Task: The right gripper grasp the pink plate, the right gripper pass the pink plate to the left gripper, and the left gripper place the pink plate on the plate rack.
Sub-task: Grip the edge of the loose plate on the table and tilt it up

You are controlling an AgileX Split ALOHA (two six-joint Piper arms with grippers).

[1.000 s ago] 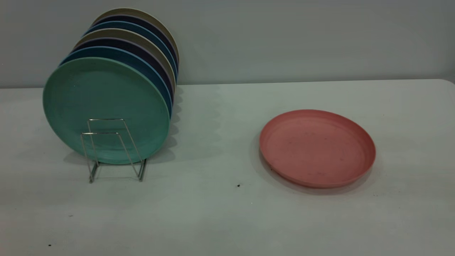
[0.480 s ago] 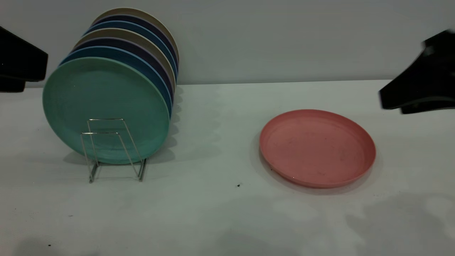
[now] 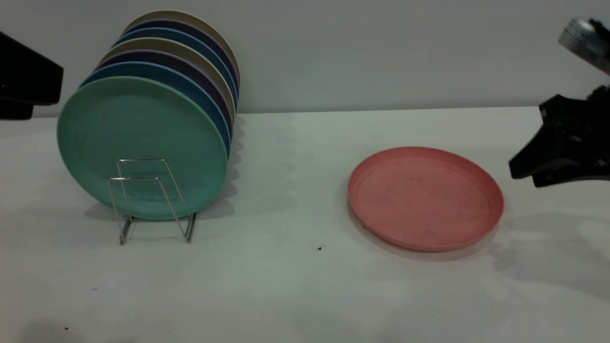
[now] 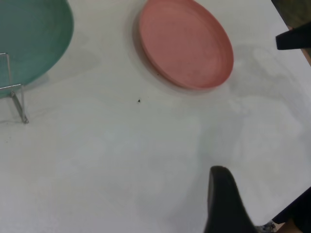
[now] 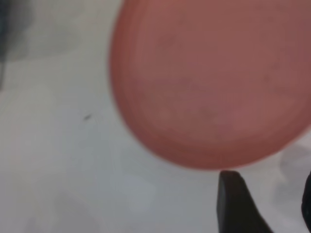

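Note:
The pink plate (image 3: 425, 197) lies flat on the white table, right of centre, and shows in the left wrist view too (image 4: 185, 42). My right gripper (image 3: 524, 175) hovers just right of the plate's rim, a little above the table, open and holding nothing. In the right wrist view one of its fingers (image 5: 233, 201) sits just short of the pink plate's (image 5: 214, 82) near rim. The left gripper (image 3: 47, 95) hangs at the far left, beside the stacked plates, open and empty. The wire plate rack (image 3: 152, 200) stands at the left with its front loops free.
Several plates stand upright in the rack, a mint-green plate (image 3: 143, 143) foremost, with blue, dark and beige ones behind. The table's right edge (image 4: 291, 29) lies close beyond the pink plate. Bare tabletop (image 3: 286, 200) lies between rack and plate.
Both arms have come into view from the sides. In the last half second the right gripper dropped lower, closer to the pink plate's rim. The plate has not moved.

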